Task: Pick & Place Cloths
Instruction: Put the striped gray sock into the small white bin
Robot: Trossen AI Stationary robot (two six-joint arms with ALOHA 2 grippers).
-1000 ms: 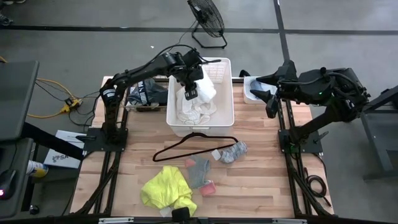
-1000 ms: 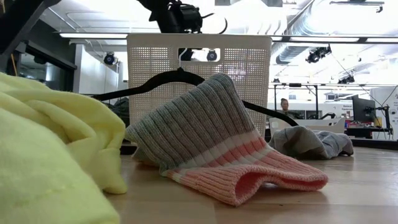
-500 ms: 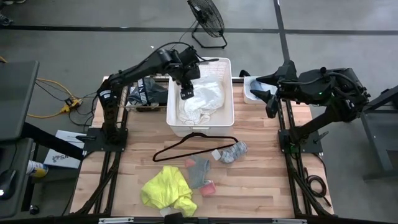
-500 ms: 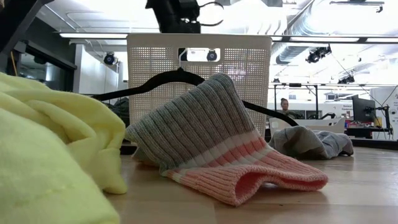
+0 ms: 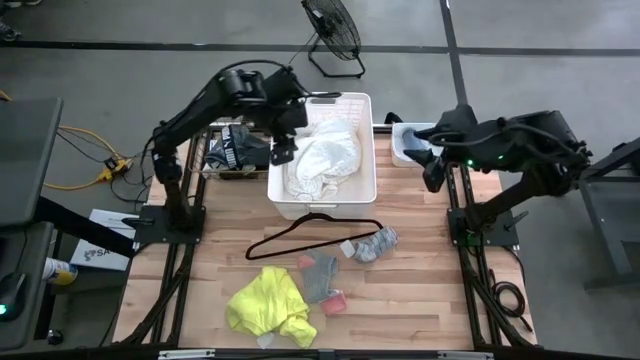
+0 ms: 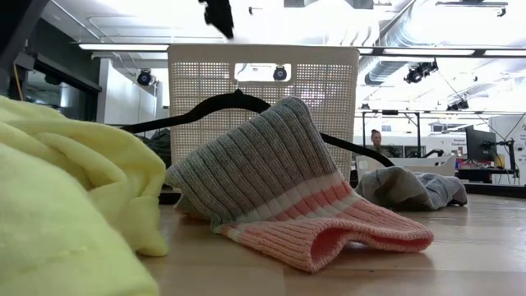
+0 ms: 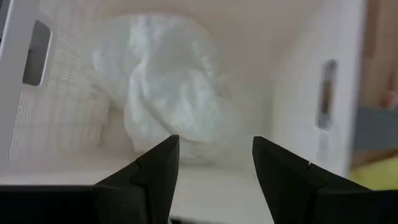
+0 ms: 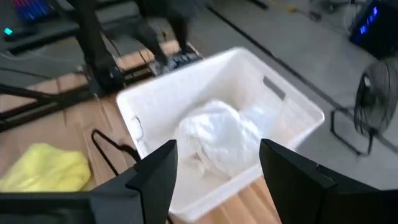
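Two dark fingers (image 8: 152, 177) of the right gripper (image 8: 217, 171) stand apart with nothing between them. Past them a white basket (image 8: 292, 109) sits on the wooden tabletop (image 8: 74, 127), holding a crumpled white cloth (image 8: 217, 137). A yellow cloth (image 8: 46, 167) lies at the basket's 8 o'clock, with a thin black hanger (image 8: 109, 152) between the two.

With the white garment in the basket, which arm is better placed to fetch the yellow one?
Probably left: its open gripper hangs at the basket edge, on the yellow garment's side.
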